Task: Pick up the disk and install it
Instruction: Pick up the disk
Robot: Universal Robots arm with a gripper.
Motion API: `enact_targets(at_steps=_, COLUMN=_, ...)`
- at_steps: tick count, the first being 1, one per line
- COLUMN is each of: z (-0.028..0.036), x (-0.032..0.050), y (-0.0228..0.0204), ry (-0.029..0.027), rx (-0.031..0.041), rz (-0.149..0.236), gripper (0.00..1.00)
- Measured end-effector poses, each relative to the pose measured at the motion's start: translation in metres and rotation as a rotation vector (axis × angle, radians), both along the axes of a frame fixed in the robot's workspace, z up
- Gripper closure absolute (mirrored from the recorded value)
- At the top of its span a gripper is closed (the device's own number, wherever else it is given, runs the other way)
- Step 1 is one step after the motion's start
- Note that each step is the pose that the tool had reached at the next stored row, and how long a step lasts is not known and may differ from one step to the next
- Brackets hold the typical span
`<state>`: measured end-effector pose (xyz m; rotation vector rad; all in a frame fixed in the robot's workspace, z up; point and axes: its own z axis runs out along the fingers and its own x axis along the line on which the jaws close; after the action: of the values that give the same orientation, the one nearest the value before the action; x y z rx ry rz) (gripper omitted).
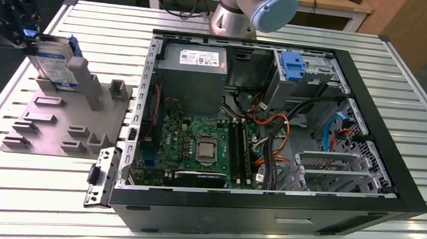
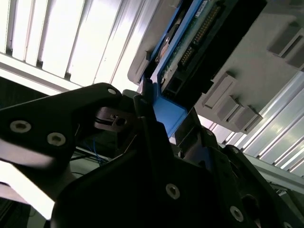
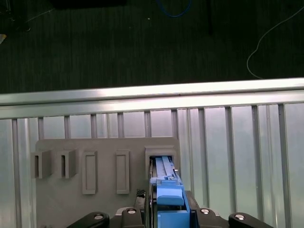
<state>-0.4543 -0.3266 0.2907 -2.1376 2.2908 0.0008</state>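
The disk [image 1: 53, 62] is a silver drive with a white-and-blue label in a blue carrier. It stands on edge in a slot of the grey holder plate [image 1: 59, 125], at the exterior view's left. In the first wrist view the disk [image 3: 165, 173] sits down in that slot, blue end toward the camera. My black gripper [image 1: 24, 30] is at the disk's upper end. In the second wrist view the gripper [image 2: 168, 116] has its dark fingers [image 2: 142, 107] against both sides of the disk's blue end [image 2: 172, 115], shut on it.
An open black computer case [image 1: 386, 178] lies to the exterior view's right of the plate, with a motherboard [image 1: 201, 146], a grey power supply box [image 1: 194, 69] and a blue-tabbed carrier [image 1: 292, 65] in its bay. My arm's base [image 1: 241, 11] stands behind the case. The table is ribbed metal.
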Motion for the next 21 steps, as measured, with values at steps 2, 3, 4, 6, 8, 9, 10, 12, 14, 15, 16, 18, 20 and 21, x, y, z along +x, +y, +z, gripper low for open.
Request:
enact_targets(at_steps=2, z=0.0, x=0.0, y=-0.0001, ry=0.0001, rx=-0.0009, rz=0.0, gripper=0.55)
enact_targets(at_steps=3, z=0.0, x=0.0, y=-0.0002, ry=0.0, rx=-0.001, rz=0.0, gripper=0.55)
enact_targets(at_steps=4, z=0.0, x=0.0, y=-0.0003, ry=0.0001, rx=-0.001, rz=0.0, gripper=0.55)
enact_targets(at_steps=6, z=-0.0002, x=0.0, y=-0.0003, ry=0.0, rx=-0.001, rz=0.0, gripper=0.55)
enact_targets(at_steps=8, z=-0.0002, x=0.0, y=-0.0004, ry=0.0001, rx=-0.0011, rz=0.0, gripper=0.55)
enact_targets(at_steps=9, z=-0.0002, x=0.0, y=-0.0003, ry=0.0002, rx=-0.001, rz=0.0, gripper=0.57)
enact_targets(at_steps=10, z=-0.0002, x=0.0, y=-0.0003, ry=0.0001, rx=-0.001, rz=0.0, gripper=0.57)
enact_targets(at_steps=12, z=-0.0002, x=0.0, y=-0.0003, ry=0.0001, rx=-0.001, rz=0.0, gripper=0.64)
enact_targets(at_steps=14, z=-0.0002, x=0.0, y=-0.0003, ry=0.0, rx=-0.001, rz=0.0, gripper=0.64)
enact_targets(at_steps=15, z=-0.0002, x=0.0, y=-0.0003, ry=0.0001, rx=-0.001, rz=0.0, gripper=0.64)
enact_targets(at_steps=16, z=-0.0002, x=0.0, y=-0.0003, ry=0.0001, rx=-0.0011, rz=0.0, gripper=0.64)
enact_targets(at_steps=18, z=-0.0003, x=0.0, y=-0.0004, ry=0.0, rx=-0.001, rz=0.0, gripper=0.64)
enact_targets(at_steps=20, z=-0.0003, x=0.0, y=-0.0003, ry=0.0001, rx=-0.0011, rz=0.0, gripper=0.64)
enact_targets(at_steps=21, z=-0.0003, x=0.0, y=-0.0004, ry=0.0001, rx=-0.001, rz=0.0, gripper=0.64)
